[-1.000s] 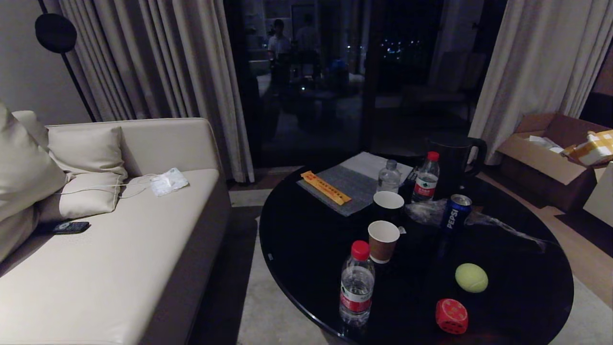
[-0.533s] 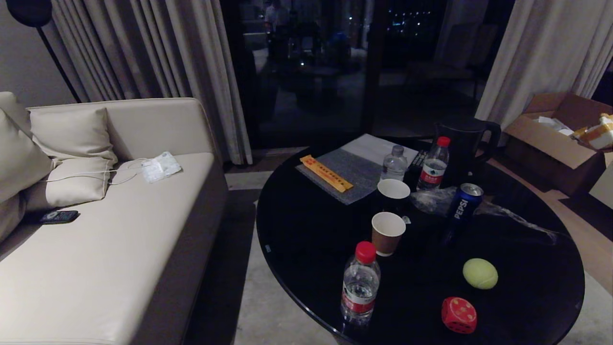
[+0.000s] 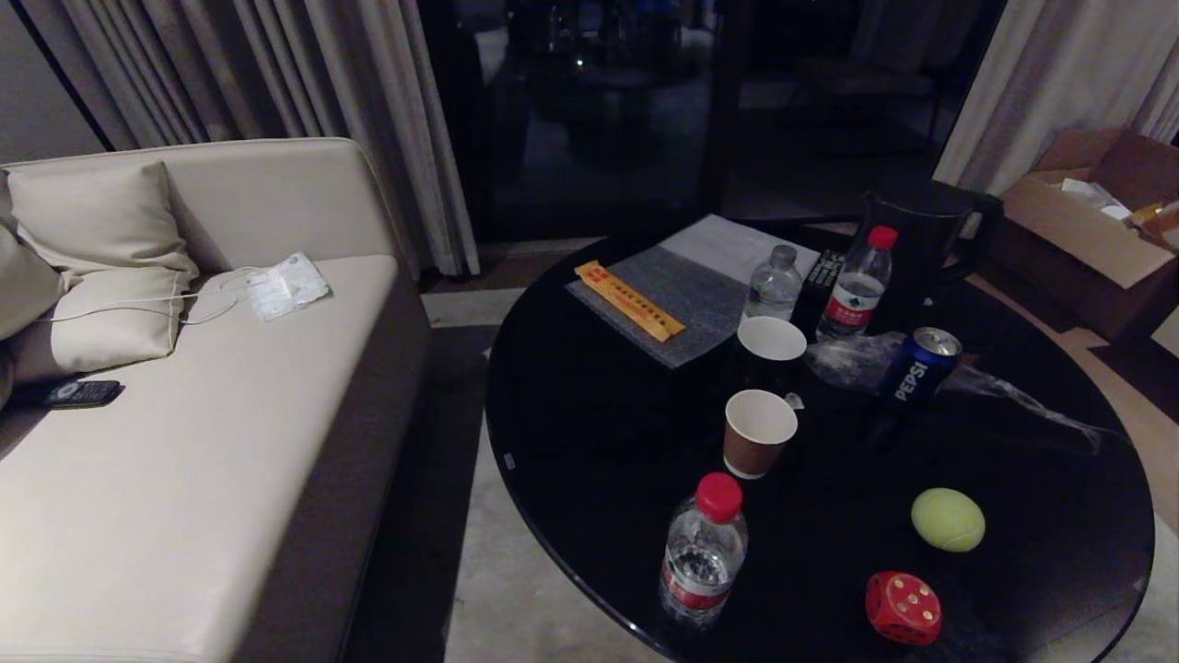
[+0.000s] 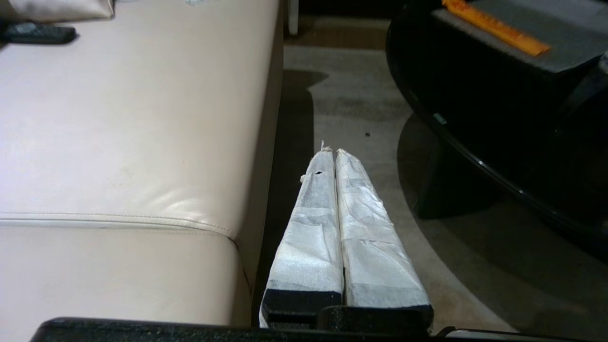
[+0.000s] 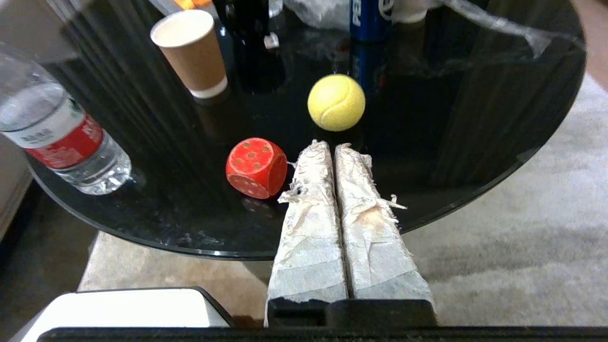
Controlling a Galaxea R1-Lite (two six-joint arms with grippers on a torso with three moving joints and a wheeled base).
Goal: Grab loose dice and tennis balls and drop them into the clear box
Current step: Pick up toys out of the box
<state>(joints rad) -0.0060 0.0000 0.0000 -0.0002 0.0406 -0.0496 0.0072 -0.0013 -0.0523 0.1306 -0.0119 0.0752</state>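
1. Two grippers hold nothing: the right gripper (image 5: pixel 330 145) has its taped fingers pressed together, and so does the left gripper (image 4: pixel 331 151).
2. Red die (image 5: pixel 256 167) sits well below the right fingertips, at the round black table's (image 3: pixel 589 442) near edge.
3. Tennis ball (image 5: pixel 336 102) lies just beyond the die.
4. Left gripper hangs over the floor between sofa (image 4: pixel 133 118) and table.

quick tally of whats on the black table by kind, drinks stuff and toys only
water bottles: 3
paper cups: 2
pepsi can: 1
tennis ball: 1
red die: 1
total: 8
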